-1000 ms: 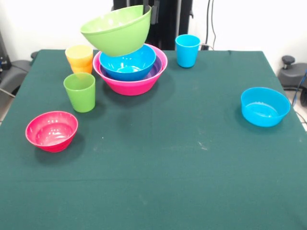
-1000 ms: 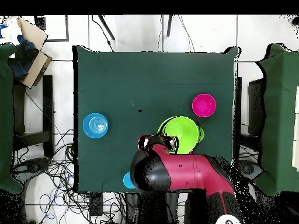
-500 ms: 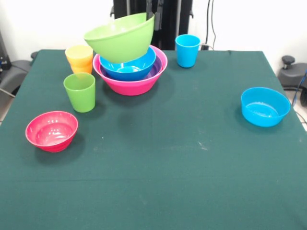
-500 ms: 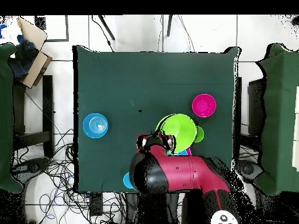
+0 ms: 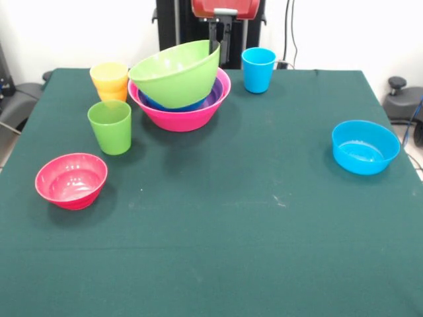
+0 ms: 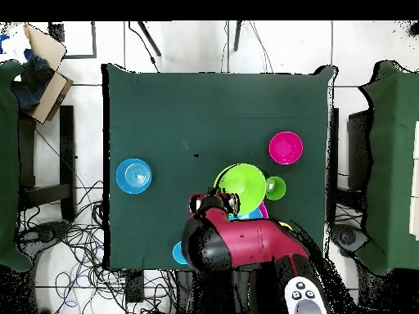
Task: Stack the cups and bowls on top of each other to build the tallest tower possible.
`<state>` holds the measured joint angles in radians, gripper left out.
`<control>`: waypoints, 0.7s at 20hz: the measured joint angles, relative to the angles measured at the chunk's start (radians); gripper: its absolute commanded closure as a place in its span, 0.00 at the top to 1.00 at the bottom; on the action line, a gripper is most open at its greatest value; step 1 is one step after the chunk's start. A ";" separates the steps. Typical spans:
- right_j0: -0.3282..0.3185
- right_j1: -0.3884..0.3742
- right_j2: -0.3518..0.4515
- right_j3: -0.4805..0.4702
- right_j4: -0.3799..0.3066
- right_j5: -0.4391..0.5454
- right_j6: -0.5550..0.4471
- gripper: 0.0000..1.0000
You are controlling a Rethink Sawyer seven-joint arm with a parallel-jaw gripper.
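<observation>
My gripper is shut on the right rim of the light green bowl. That bowl sits tilted on the tower, where the blue bowl lies nested in the purple bowl and the large pink bowl. The green cup stands left of the tower. Behind it, the yellow cup sits in the orange cup. The blue cup stands to the right. The red-pink bowl and the light blue bowl rest apart on the cloth.
A dark green cloth covers the table. In the overhead view the red arm covers part of the tower and part of the blue cup. Cables and a cardboard box lie on the floor around the table.
The light green bowl, held tilted above the tower a second ago, has come down and a little to the right onto the blue bowl. The arm has lowered with it.
</observation>
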<state>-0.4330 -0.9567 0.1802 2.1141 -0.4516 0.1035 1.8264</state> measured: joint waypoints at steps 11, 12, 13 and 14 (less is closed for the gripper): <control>-0.017 0.029 -0.002 0.000 -0.011 0.000 0.000 0.00; -0.021 0.029 -0.002 0.000 -0.011 0.000 0.000 0.00; -0.023 0.029 -0.002 0.000 -0.011 0.000 0.000 0.00; -0.026 0.029 -0.002 0.000 -0.011 0.000 0.000 0.00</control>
<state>-0.4591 -0.9276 0.1779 2.1139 -0.4630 0.1031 1.8264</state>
